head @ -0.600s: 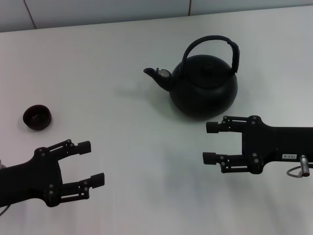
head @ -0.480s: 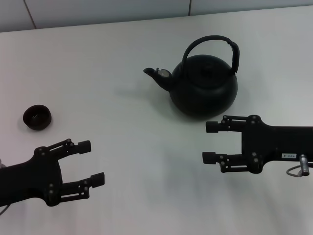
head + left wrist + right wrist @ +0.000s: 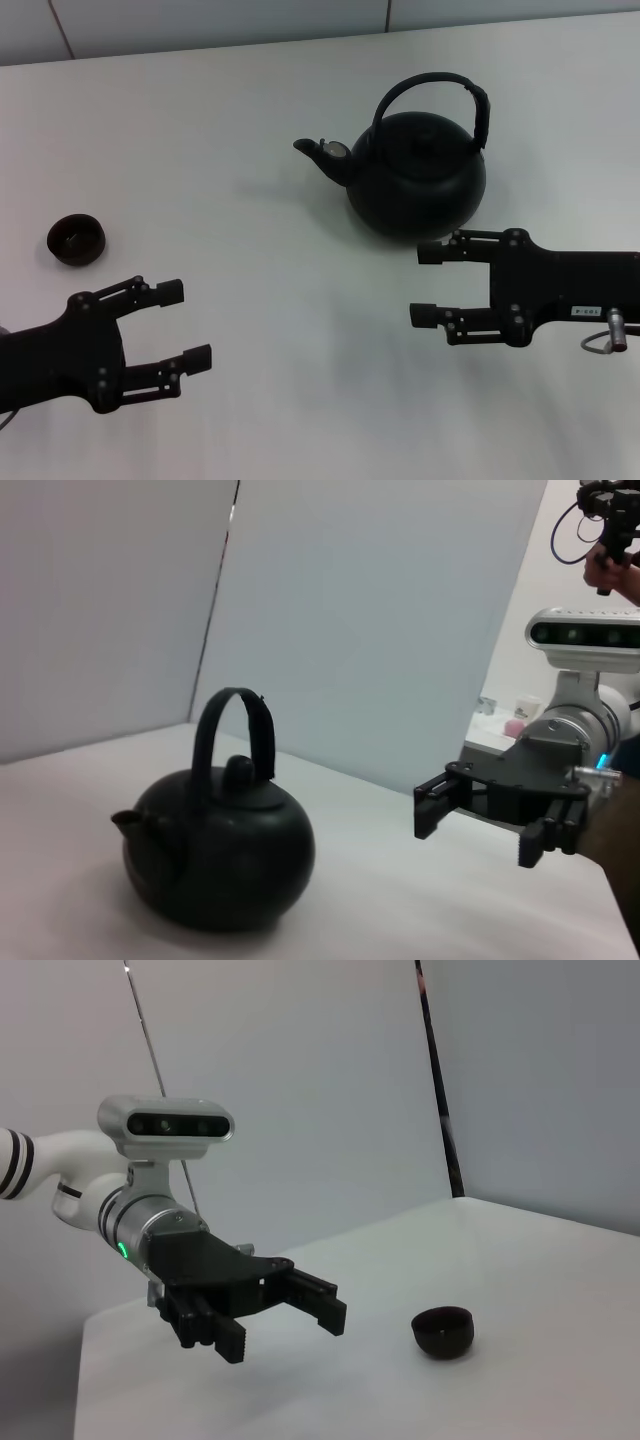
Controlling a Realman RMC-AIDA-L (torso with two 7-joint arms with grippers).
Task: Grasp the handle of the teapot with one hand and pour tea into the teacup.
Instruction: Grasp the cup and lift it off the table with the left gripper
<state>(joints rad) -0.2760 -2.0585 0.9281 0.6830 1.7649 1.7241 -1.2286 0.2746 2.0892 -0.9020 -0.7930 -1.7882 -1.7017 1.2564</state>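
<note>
The black teapot (image 3: pixel 415 175) stands upright at the table's back right, spout pointing left, its arched handle (image 3: pixel 432 85) raised over the lid. In the left wrist view the teapot (image 3: pixel 215 850) and handle (image 3: pixel 235 735) show up close. The small dark teacup (image 3: pixel 76 239) rests at the far left, also seen as the teacup (image 3: pixel 444 1332) in the right wrist view. My right gripper (image 3: pixel 424 284) hovers open just in front of the teapot, touching nothing. My left gripper (image 3: pixel 183 323) is open and empty, nearer the front than the teacup.
A white tabletop (image 3: pixel 250 220) carries everything, with a pale wall (image 3: pixel 220 20) behind its back edge. The right gripper (image 3: pixel 480 815) appears in the left wrist view, the left gripper (image 3: pixel 285 1310) in the right wrist view.
My right gripper has edged slightly left and toward the teapot. My left gripper has shifted a little back, away from the front edge. Teapot and teacup have not moved.
</note>
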